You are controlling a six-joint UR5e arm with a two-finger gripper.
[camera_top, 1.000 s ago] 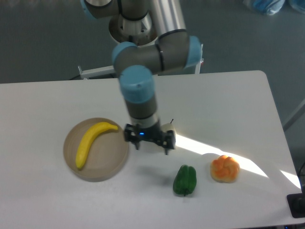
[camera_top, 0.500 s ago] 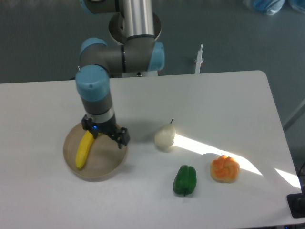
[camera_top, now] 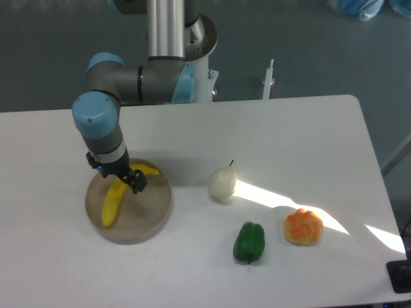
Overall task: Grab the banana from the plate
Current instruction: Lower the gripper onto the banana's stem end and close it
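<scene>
Curved bright yellow banana lies on the round tan-beige low-rimmed plate, running from the plate's lower left up toward its upper right edge. Black two-finger gripper sits directly over the banana's upper middle, covering that part; the yellow tip pokes out just right of it. Jaw state: wide open, holding nothing. Plate rests on a flat white table. Right of the plate: pale round pear-like fruit. Farther right and lower: green bell pepper, then orange lumpy bread roll, well apart from the plate. Grey floor behind the table.
</scene>
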